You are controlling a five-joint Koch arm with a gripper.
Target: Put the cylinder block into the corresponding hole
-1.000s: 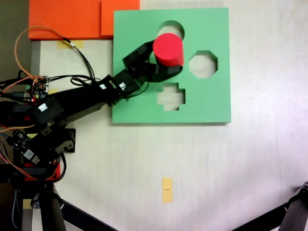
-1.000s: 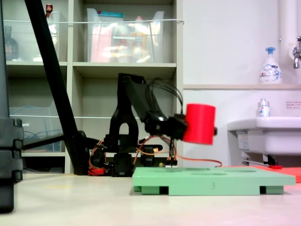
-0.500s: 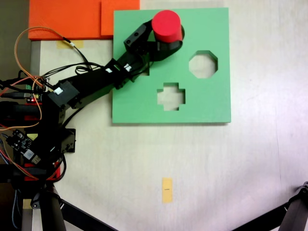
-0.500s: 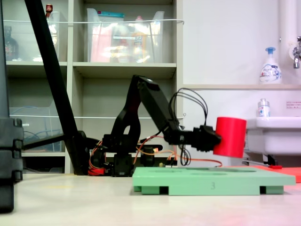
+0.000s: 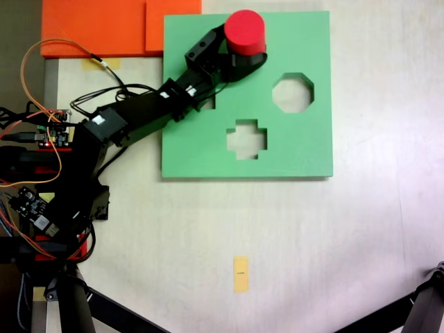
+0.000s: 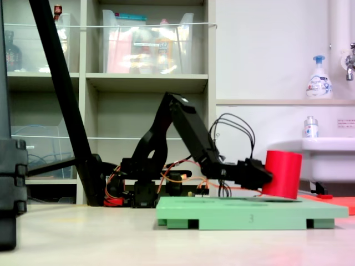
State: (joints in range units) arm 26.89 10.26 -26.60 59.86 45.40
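Lowered since half a second ago, the short solid red cylinder block (image 5: 245, 32) now reaches the square green foam board (image 5: 291, 149), seemingly seated over its circular cutout. The black pincer (image 5: 237, 61) grips its near side above the tabletop (image 5: 312, 243).

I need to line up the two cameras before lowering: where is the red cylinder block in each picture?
From above: the cylinder block sits at the top edge of the green foam board, held by the hand.
From the side: the cylinder block is right of centre, low over the board.
Shared landmark: the green foam board.
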